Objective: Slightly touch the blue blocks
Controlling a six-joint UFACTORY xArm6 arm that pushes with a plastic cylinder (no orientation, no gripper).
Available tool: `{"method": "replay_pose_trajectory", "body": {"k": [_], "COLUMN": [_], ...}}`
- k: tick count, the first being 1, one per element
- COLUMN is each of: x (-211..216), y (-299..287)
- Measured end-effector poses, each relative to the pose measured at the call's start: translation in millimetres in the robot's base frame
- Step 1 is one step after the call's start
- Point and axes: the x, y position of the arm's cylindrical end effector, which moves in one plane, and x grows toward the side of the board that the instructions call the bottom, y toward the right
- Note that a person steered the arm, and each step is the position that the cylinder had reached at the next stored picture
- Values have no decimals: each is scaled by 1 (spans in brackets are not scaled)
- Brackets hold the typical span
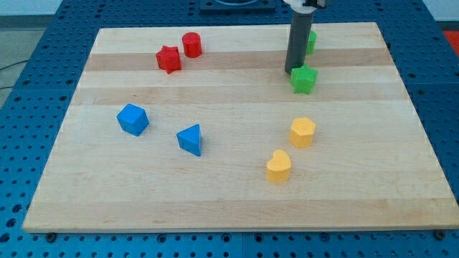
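My tip (pixel 290 72) rests on the wooden surface (pixel 229 201) toward the view's top right, just at the ten o'clock corner of a green star-like block (pixel 304 79), touching it or very nearly so; I cannot tell which; a second green block (pixel 310 41) sits at twelve o'clock from that one, mostly hidden behind the rod, so its shape is unclear. There is no claw on this arm, only the rod, so nothing is gripped. The blue blocks lie well apart from my tip, off at about eight o'clock: a blue cube-like block (pixel 133 119) toward the view's left, and a blue triangular block (pixel 191 139) near it at four o'clock. A red star-shaped block (pixel 168 59) and a red cylinder (pixel 191 44) sit close together near the view's top; a yellow hexagonal block and a yellow heart-like block (pixel 303 132) (pixel 279 166) lie at six o'clock from my tip.
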Motion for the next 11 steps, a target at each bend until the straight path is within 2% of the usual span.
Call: {"method": "replay_pose_trajectory", "body": {"k": [1, 3, 4, 6, 7, 8, 9, 10, 11], "x": [0, 21, 27, 122, 126, 179, 179, 141, 123], "y": [26, -2, -87, -126, -168, -171, -173, -181, -224]}}
